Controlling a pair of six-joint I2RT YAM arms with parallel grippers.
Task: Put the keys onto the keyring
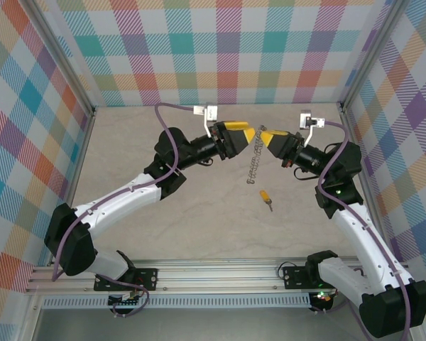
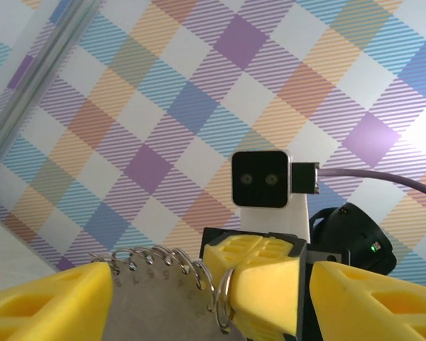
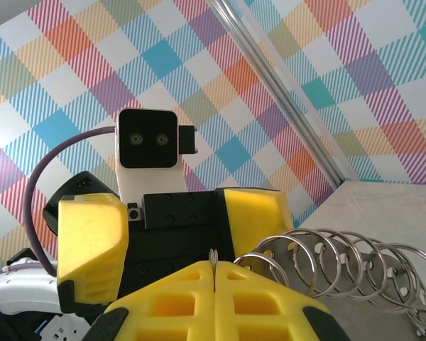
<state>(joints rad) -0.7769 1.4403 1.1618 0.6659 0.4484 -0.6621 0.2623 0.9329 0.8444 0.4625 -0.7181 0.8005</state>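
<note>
The keyring (image 1: 255, 160) is held between the two arms near the middle of the top view. It is seen there edge-on, as a chain-like strand running from the fingers toward 6 o'clock. Whether its lower end touches the surface (image 1: 199, 220) cannot be told.

Its upper end is clamped by the right fingers (image 3: 199, 302), which are clenched flat on the thin dark rim. In the right wrist view the rim's edge is seen as a fine line pinched in the seam between the two yellow fingers. The silvery wire loops (image 3: 341, 259) are fanned out at 3 o'clock of that seam.

The left fingers (image 2: 50, 305) are spread wide apart and nothing is grasped by them. In the top view they are placed at 9 o'clock of the right fingers, tip to tip with them. In the left wrist view the ring's grey face and loops are seen between them. The ring's edge lies just beside the finger at 8 o'clock, and contact there cannot be judged.

The key (image 1: 267, 197), with its yellow-orange head, is lying alone on the surface. It is found at 5 o'clock of the ring's lower end, near it but apart, and well apart from both pairs of fingers.
</note>
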